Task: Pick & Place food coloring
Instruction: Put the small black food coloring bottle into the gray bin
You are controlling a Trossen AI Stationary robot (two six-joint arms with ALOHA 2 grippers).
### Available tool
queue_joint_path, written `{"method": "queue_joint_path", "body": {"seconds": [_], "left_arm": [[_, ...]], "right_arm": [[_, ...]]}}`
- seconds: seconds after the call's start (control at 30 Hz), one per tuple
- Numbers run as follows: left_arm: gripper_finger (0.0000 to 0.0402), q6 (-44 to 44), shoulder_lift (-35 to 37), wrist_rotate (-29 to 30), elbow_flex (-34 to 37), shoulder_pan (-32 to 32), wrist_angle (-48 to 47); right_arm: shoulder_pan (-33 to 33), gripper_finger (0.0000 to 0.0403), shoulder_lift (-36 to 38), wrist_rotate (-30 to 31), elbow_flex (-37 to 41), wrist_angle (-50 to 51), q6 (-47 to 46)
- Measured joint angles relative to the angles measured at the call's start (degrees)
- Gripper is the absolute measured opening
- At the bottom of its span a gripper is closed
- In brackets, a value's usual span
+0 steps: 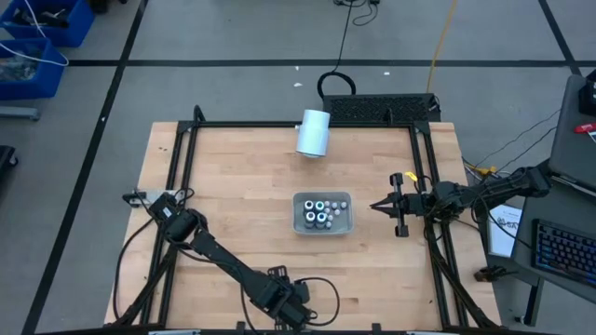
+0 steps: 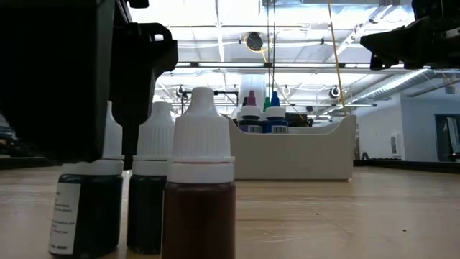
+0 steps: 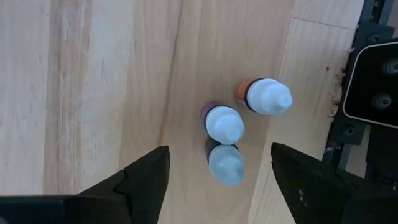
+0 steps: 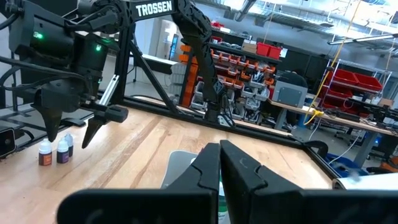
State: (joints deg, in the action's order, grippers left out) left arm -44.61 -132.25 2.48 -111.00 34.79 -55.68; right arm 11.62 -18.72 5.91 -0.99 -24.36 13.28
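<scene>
Tabletop (image 1: pixel 233 186): left gripper (image 3: pixel 217 180), fingers spread, over three bottles (image 3: pixel 224 124) hidden overhead; right gripper (image 4: pixel 219 165) closed, empty.

Bright ceiling lights (image 2: pixel 287 21) glared behind the backlit bottles (image 2: pixel 199 194) in the low view; the tabletop (image 1: pixel 242 186) was evenly lit, with soft shadows.
</scene>
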Motion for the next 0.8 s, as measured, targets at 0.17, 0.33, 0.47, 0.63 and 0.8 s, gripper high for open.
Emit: {"method": "queue_joint_path", "body": {"seconds": [0.17,0.33,0.47,0.63,0.8], "left_arm": [[0.0245,0.62,0.00,0.00,-0.02,0.00,0.00],[0.0203,0.64,0.00,-1.40,-0.02,0.10,0.02],[0.0184,2.07,0.00,-1.25,-0.04,0.22,0.02],[0.0170,2.46,0.00,-0.94,-0.04,0.22,0.04],[0.0160,2.46,0.00,-0.08,-0.04,0.22,0.47]], "right_arm": [[0.00,0.0004,0.00,0.00,0.00,-0.02,-0.11],[0.02,0.0004,0.00,0.00,0.00,-0.02,-0.15],[0.00,0.0004,0.00,0.00,0.00,-0.02,-0.15],[0.02,0.0004,0.02,0.00,0.00,0.22,-0.77],[0.02,0.0004,0.02,0.00,0.00,1.18,-0.80]]}}
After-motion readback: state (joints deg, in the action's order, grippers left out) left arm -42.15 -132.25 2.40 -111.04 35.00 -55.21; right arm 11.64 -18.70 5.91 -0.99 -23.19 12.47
